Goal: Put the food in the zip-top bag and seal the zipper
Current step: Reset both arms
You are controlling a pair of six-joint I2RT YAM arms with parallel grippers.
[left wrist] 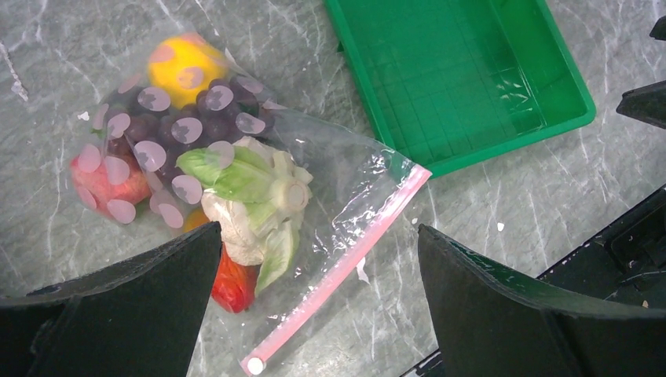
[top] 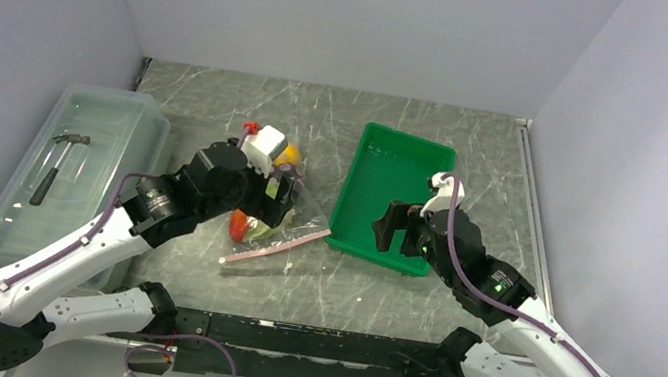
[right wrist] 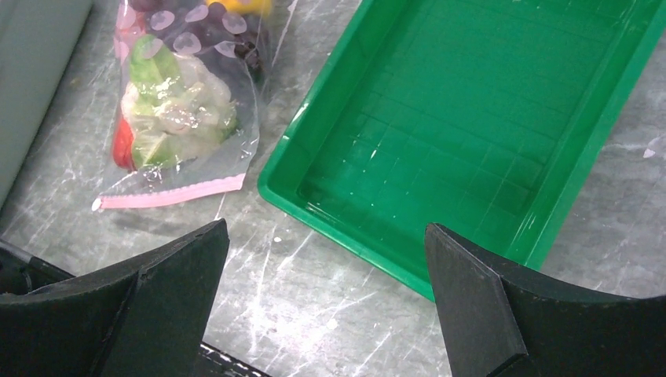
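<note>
Food lay inside the zip-top bag, just beside the green tray; left gripper hovered above, fingers spread; right gripper gaped over the tray's corner.

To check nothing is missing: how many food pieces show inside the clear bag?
5: yellow fruit at the closed end, grapes beside it, pink-red piece at one edge, leafy vegetable central, red piece beside that. More may be hidden.

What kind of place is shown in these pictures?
Likely a robot lab work cell, not a kitchen: plain white walls enclose a marbled table with two arms, and the zip-top bag holds toy food.
</note>
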